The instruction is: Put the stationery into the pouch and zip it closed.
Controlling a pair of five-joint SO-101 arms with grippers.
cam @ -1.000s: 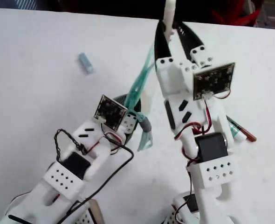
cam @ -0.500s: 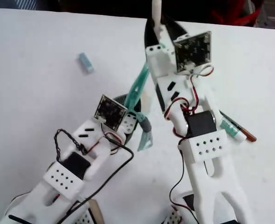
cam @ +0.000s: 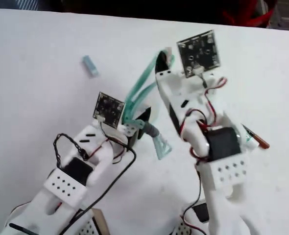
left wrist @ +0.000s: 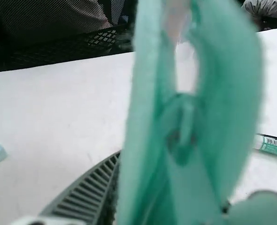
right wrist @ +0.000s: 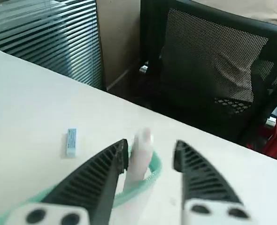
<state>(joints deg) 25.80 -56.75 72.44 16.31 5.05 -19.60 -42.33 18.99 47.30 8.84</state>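
The left hand (cam: 137, 126) is clamped on the lower part of the teal pouch (left wrist: 145, 131), holding it up off the bench (cam: 36, 107) with its mouth uppermost. The right hand (right wrist: 151, 147) sits at the pouch's mouth with its jaws apart, gripping nothing. A pale, blurred item (right wrist: 141, 157) stands between them, against one jaw at the pouch's rim. A small blue eraser (cam: 89, 65) lies on the bench well apart from the pouch, on the left arm's side. A green pen (left wrist: 272, 146) lies on the pouch's other side, partly under the right arm.
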